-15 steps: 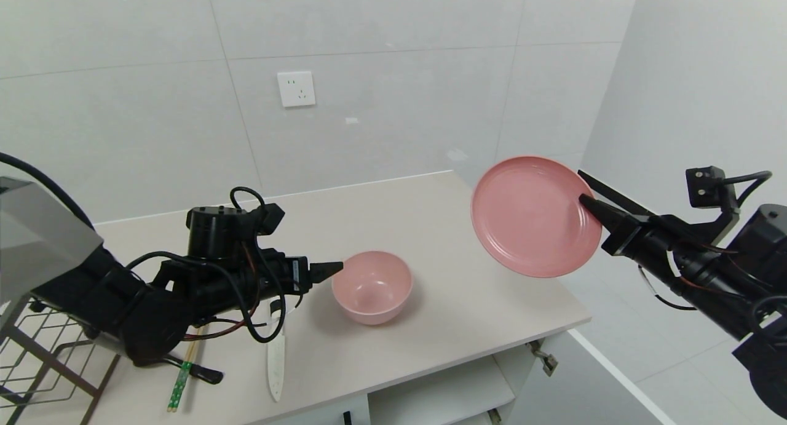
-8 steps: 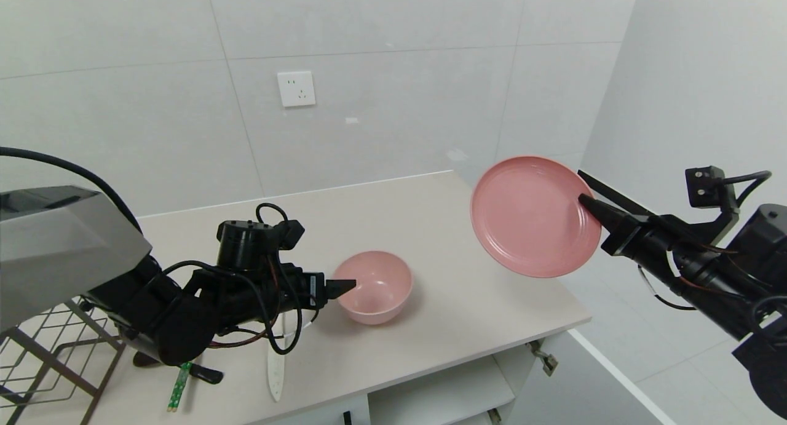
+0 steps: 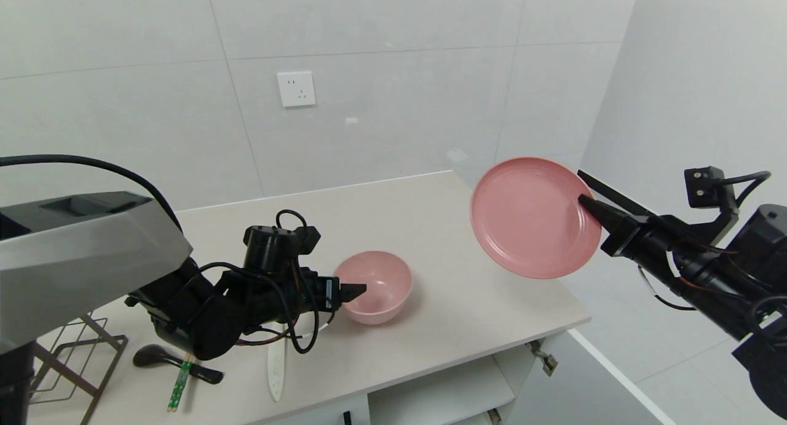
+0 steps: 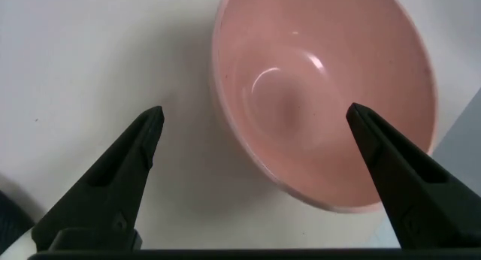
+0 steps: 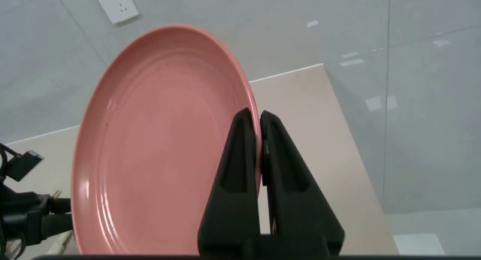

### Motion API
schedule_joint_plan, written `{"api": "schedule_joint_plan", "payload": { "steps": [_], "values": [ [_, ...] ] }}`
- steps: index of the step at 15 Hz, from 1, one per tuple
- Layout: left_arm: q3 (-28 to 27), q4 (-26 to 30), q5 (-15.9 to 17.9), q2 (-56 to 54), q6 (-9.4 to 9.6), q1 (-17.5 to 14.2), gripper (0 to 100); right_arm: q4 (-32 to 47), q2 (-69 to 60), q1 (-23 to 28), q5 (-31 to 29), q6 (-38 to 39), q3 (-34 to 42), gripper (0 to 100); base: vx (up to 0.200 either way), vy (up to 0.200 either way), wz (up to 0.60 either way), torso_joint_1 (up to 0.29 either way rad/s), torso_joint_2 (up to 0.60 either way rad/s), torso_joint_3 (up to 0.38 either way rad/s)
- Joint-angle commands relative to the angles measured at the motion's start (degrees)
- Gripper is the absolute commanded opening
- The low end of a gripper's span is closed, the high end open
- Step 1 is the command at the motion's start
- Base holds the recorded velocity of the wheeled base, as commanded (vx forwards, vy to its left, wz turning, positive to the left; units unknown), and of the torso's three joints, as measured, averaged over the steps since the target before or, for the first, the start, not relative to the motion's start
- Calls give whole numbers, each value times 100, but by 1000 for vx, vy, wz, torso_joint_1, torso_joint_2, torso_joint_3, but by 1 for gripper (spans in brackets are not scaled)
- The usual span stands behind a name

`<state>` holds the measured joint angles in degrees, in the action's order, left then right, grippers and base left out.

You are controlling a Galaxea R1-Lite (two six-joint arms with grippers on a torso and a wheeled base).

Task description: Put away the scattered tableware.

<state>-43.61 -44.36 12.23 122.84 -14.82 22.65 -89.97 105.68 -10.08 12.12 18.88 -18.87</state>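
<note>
Two pink pieces are in play. One round pink bowl stands upright on the pale beige countertop, with a strip of bare surface between it and the counter's front edge. The left gripper is at the bowl's left rim, its fingers spread wide apart. In the left wrist view one finger hangs over the counter outside the bowl and the other over the bowl's far side, with neither touching it.

Right of the bowl and higher, the flat round pink plate hangs in the air by the counter's right edge. It is tilted steeply, with its smooth inner face turned toward the head camera. The right gripper has its fingers pressed together on the plate's rim, on the side away from the bowl.

Behind the bowl, bare counter runs to the tiled wall, and more bare surface lies on its right up to the counter's corner. Left and forward of the bowl lies a white-bladed knife, its tip near the front edge. Farther left are a pair of green-ended chopsticks and a dark spoon, touching or crossing. Farthest left stands a dark wire rack. A white wall socket is on the wall above and behind the bowl. Below the counter's front edge is an open shelf.
</note>
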Motion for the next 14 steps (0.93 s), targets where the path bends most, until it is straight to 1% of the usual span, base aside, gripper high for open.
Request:
{"api": "schedule_joint_plan", "payload": {
  "steps": [1, 2, 3, 7, 8, 11, 14],
  "values": [
    [-122, 24, -1, 161, -3, 55, 100, -3, 14, 6, 1, 1, -3, 0, 0, 0, 0, 0, 0, 0],
    [-175, 42, -10, 205, -3, 55, 100, -3, 14, 6, 1, 1, -3, 0, 0, 0, 0, 0, 0, 0],
    [-236, 15, -115, 293, 6, 55, 100, -3, 14, 6, 1, 1, -3, 0, 0, 0, 0, 0, 0, 0],
    [-342, 42, -150, 416, 15, 73, 100, -3, 14, 6, 1, 1, -3, 0, 0, 0, 0, 0, 0, 0],
    [-377, 50, -150, 468, 6, 108, 0, -3, 14, 6, 1, 1, -3, 0, 0, 0, 0, 0, 0, 0],
    [-368, 6, -150, 504, -12, 134, 0, -3, 14, 6, 1, 1, -3, 0, 0, 0, 0, 0, 0, 0],
    [-350, -2, -186, 117, -3, 38, 0, -3, 14, 6, 1, 1, -3, 0, 0, 0, 0, 0, 0, 0]
  ]
}}
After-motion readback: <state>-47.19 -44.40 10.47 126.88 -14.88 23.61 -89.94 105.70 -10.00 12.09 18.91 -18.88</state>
